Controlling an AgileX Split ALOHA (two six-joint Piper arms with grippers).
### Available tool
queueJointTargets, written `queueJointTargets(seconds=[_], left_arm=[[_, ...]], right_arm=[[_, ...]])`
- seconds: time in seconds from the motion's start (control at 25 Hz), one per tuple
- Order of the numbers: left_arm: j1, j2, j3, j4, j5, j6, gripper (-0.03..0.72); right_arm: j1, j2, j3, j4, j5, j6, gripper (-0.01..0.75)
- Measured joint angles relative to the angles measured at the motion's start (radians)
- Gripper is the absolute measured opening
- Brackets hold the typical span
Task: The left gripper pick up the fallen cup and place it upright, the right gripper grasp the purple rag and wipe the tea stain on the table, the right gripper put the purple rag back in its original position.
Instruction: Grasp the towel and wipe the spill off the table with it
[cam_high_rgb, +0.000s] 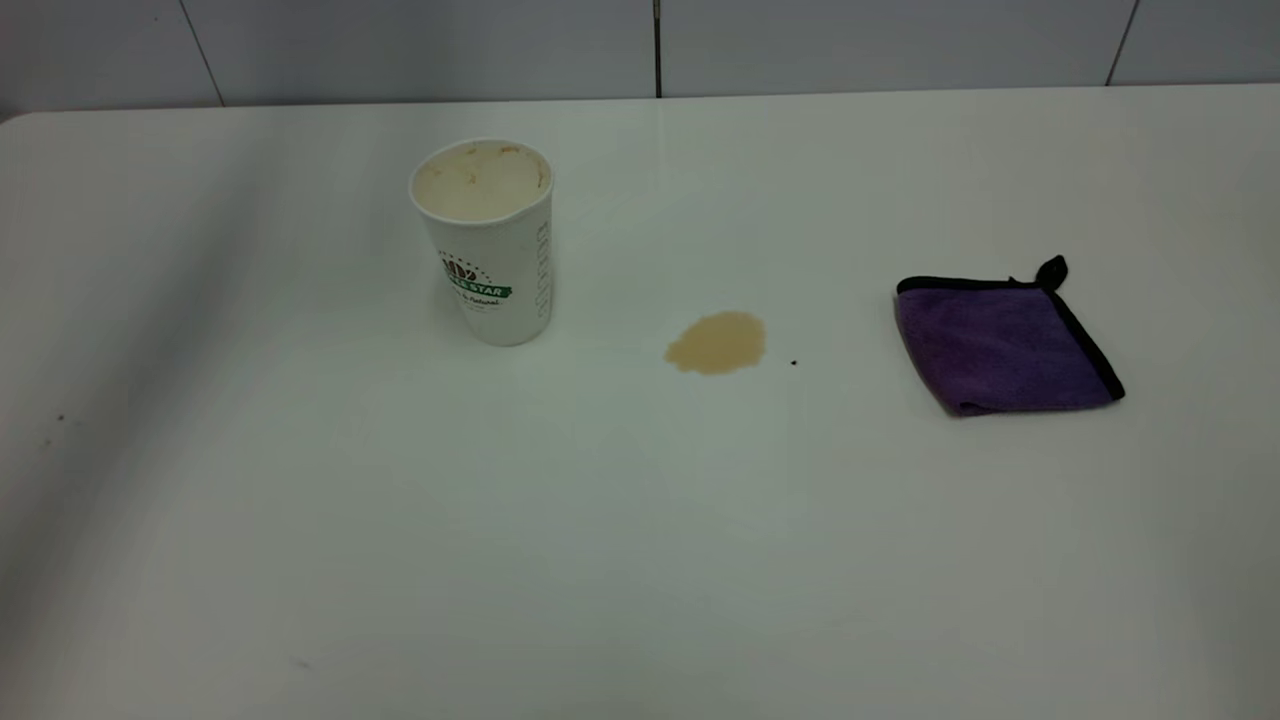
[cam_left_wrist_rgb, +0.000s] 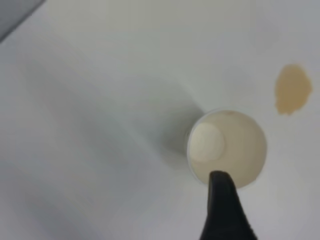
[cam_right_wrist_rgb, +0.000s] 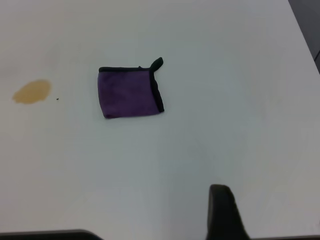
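The cup (cam_high_rgb: 485, 245) stands upright on the table (cam_high_rgb: 640, 560), left of centre, its tan-stained mouth up. The tea stain (cam_high_rgb: 716, 342) lies to its right, apart from it. The purple rag (cam_high_rgb: 1005, 340) lies folded flat at the right, its black loop at the far corner. Neither gripper shows in the exterior view. In the left wrist view a black part of my left gripper (cam_left_wrist_rgb: 223, 207) hangs above the cup (cam_left_wrist_rgb: 227, 147), looking down into it, with the stain (cam_left_wrist_rgb: 292, 89) beside. In the right wrist view my right gripper (cam_right_wrist_rgb: 222, 212) is well away from the rag (cam_right_wrist_rgb: 129, 94) and the stain (cam_right_wrist_rgb: 32, 91).
A tiny black speck (cam_high_rgb: 794, 363) lies just right of the stain. The table's far edge meets a tiled wall (cam_high_rgb: 640, 45). Its left corner is rounded. Bare white tabletop lies in front of all three things.
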Motion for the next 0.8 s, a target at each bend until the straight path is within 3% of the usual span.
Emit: queueJointTargets(seconds=[0.36, 0.6, 0.8], left_arm=[[0.000, -0.248, 0.029, 0.002, 0.000, -0.203, 0.497], [0.000, -0.514, 0.294, 0.031, 0.000, -0.216, 0.497], [0.000, -0.735, 0.645, 0.108, 0.000, -0.235, 0.497]], right_arm=[[0.000, 0.000, 0.000, 0.000, 0.000, 0.000, 0.486], [0.000, 0.000, 0.000, 0.000, 0.000, 0.000, 0.486], [0.000, 0.000, 0.000, 0.000, 0.000, 0.000, 0.486]])
